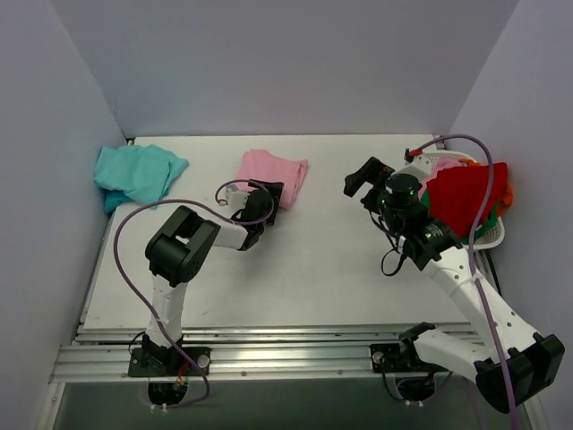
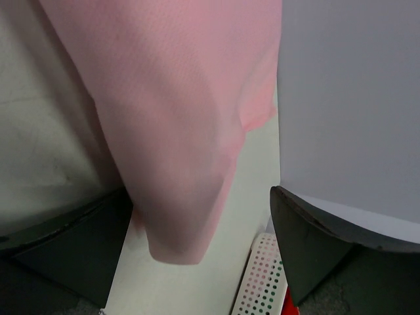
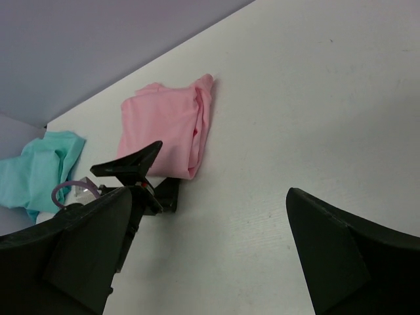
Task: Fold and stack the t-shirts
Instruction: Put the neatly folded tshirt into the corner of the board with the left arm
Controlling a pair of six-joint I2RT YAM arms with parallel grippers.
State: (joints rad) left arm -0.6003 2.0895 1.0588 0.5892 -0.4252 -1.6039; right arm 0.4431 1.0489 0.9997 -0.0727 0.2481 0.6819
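Note:
The light pink t-shirt (image 1: 273, 172) lies folded on the white table (image 1: 313, 260) at the back centre. The teal t-shirt (image 1: 139, 173) lies bunched at the back left corner. My left gripper (image 1: 267, 193) is open at the pink shirt's near edge. In the left wrist view a corner of the pink shirt (image 2: 177, 118) lies between the spread jaws of the left gripper (image 2: 198, 193). My right gripper (image 1: 365, 184) is open and empty over bare table, right of the pink shirt. The right wrist view shows the right gripper (image 3: 210, 193), the pink shirt (image 3: 167, 128) and the teal shirt (image 3: 39, 167).
A white perforated basket (image 1: 491, 235) stands at the right edge with red (image 1: 466, 197) and orange garments heaped in it. Its rim shows in the left wrist view (image 2: 262, 275). Grey walls close in the back and both sides.

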